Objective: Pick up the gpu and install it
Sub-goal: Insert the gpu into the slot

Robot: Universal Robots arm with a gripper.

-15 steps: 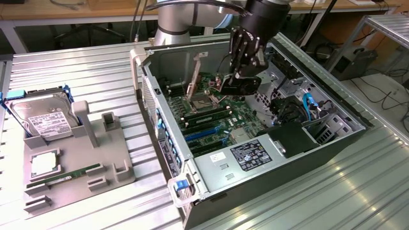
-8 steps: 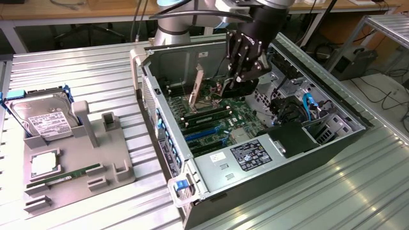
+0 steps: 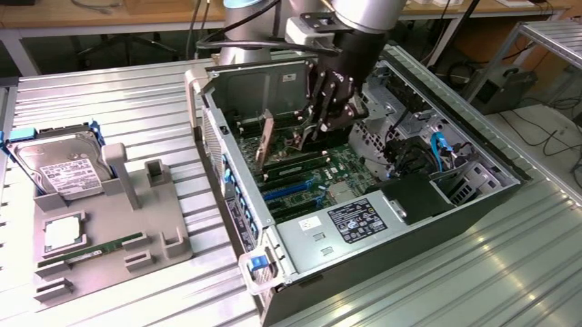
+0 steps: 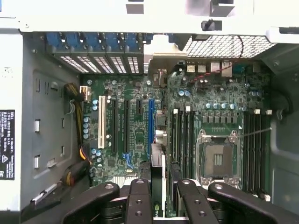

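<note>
The robot arm's black multi-link gripper (image 3: 326, 119) reaches down into the open grey-metal tower computer case (image 3: 211, 129), which lies on its side on a ribbed silver metal table (image 3: 118, 95). Between its fingers (image 4: 140, 198) stands the gpu (image 3: 266, 143), a slim expansion card with a green circuit board and a silver end bracket. In the wrist view it is seen edge-on (image 4: 158, 161), running from the gripper (image 4: 160, 198) toward the rear wall of the case. The jaws sit one on each side of the card and appear clamped on it. The card stands upright on its long edge over the green motherboard (image 4: 135, 140), just beside the long blue expansion slot (image 4: 150, 121) and near a white slot (image 4: 101, 123). Whether its lower edge has reached a slot is hard to tell from either angle. Beyond the card lie black memory slots (image 4: 182, 140) and the bare silver processor socket (image 4: 217, 161). Towards the exterior view's left, well apart from the case, a grey moulded holder tray (image 3: 163, 231) sits on the table. It carries an upright silver hard drive with a white label (image 3: 59, 170) and a narrow green memory stick (image 3: 91, 248) standing on its long edge.
</note>
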